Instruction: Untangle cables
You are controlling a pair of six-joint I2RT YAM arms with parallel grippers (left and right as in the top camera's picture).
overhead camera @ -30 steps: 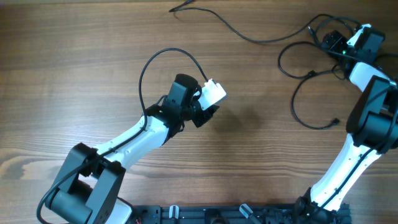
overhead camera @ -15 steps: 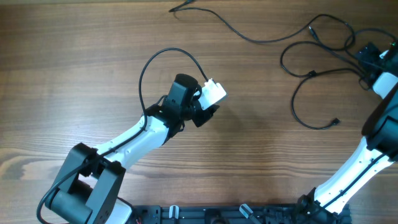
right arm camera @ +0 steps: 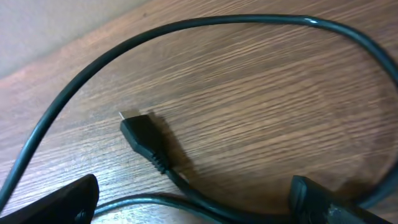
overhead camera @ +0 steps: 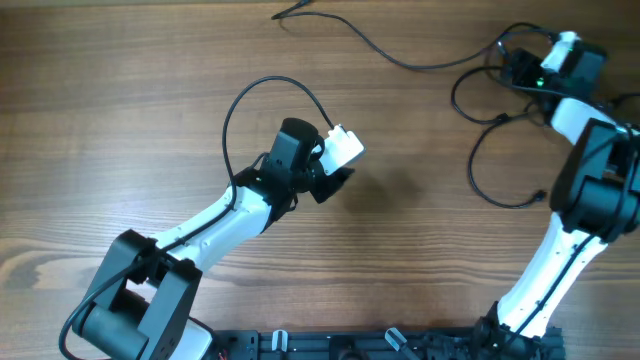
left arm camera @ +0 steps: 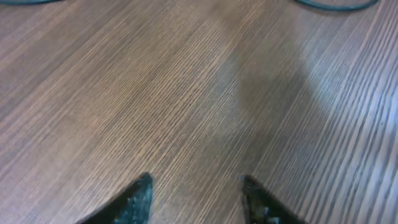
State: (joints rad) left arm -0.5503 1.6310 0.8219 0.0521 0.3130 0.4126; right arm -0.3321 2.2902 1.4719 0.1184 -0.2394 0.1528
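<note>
The cables lie at the table's far right: one long strand (overhead camera: 400,62) runs from the far edge towards looser loops (overhead camera: 478,150), one ending in a small plug (overhead camera: 541,196). My right gripper (overhead camera: 515,68) is low over these loops and open wide. In the right wrist view a cable (right arm camera: 186,200) runs across the gap between its fingers (right arm camera: 74,200), with a connector plug (right arm camera: 140,134) just ahead and a big loop (right arm camera: 217,23) beyond. My left gripper (left arm camera: 196,186) is open over bare wood mid-table (overhead camera: 335,183), holding nothing.
The thicker black arm cable (overhead camera: 240,105) arches above the left arm. The wooden table's right edge (overhead camera: 632,95) is close to the right gripper. A cable bend (left arm camera: 336,5) shows at the top of the left wrist view.
The right gripper swung out towards the right edge, then came back left over the loops, which shifted a little. The left arm stayed in place.
</note>
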